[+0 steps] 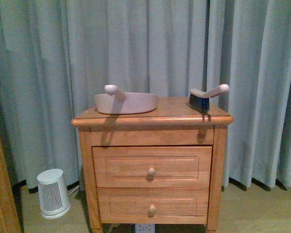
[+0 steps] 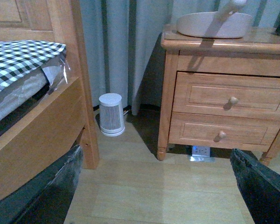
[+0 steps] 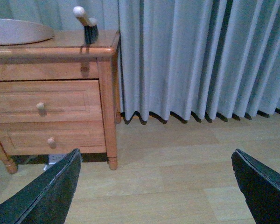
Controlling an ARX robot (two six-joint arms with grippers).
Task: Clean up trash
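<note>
No white wad of trash shows in any view; it is hidden or out of view. A pale dustpan [image 1: 126,102] and a hand brush [image 1: 203,98] with dark bristles lie on top of a wooden nightstand [image 1: 153,160]. The dustpan also shows in the left wrist view [image 2: 214,24] and the brush in the right wrist view [image 3: 87,24]. My left gripper [image 2: 161,186] is open and empty above bare wooden floor. My right gripper [image 3: 158,189] is open and empty above the floor to the right of the nightstand. Neither arm shows in the front view.
A small white ribbed device [image 1: 52,193] stands on the floor left of the nightstand. A wooden bed frame [image 2: 60,116] with checked bedding [image 2: 14,58] is at the left. Grey curtains [image 1: 145,43] hang behind. A wall socket [image 2: 200,150] sits under the nightstand.
</note>
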